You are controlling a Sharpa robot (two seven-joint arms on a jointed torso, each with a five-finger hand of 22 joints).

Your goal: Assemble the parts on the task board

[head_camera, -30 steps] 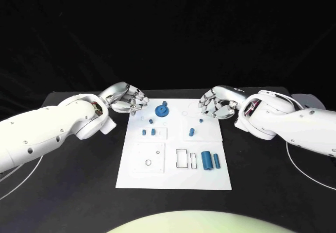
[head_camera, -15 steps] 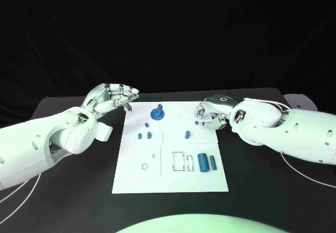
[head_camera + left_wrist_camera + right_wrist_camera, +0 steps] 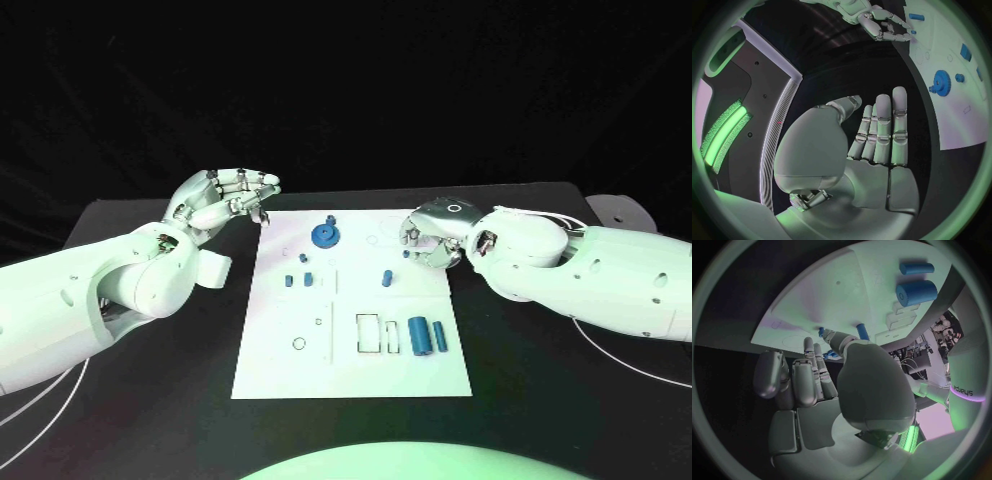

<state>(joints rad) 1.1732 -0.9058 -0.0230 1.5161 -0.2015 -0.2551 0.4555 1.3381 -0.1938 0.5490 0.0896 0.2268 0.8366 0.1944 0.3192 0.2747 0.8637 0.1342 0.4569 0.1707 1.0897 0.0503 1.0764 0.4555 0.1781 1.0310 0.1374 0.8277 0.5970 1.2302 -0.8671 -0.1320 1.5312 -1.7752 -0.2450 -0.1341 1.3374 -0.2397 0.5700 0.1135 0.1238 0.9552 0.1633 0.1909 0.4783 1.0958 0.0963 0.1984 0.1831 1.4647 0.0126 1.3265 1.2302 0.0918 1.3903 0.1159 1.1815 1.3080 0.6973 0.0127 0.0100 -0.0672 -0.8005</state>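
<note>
On the black surface [image 3: 173, 400]: white task board [image 3: 353, 370], centred. Blue gear [image 3: 327, 235] near its far edge; two blue cylinders [image 3: 427, 334] toward its near right. Left hand [image 3: 224, 197], fingers extended, empty, beside far-left corner. Right hand [image 3: 427, 237], fingers curled, empty, at far-right edge.

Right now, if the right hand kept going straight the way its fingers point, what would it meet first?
Probably the white task board: the silver right hand points across it toward small blue pegs near its fingertips, though depth is unclear.
</note>
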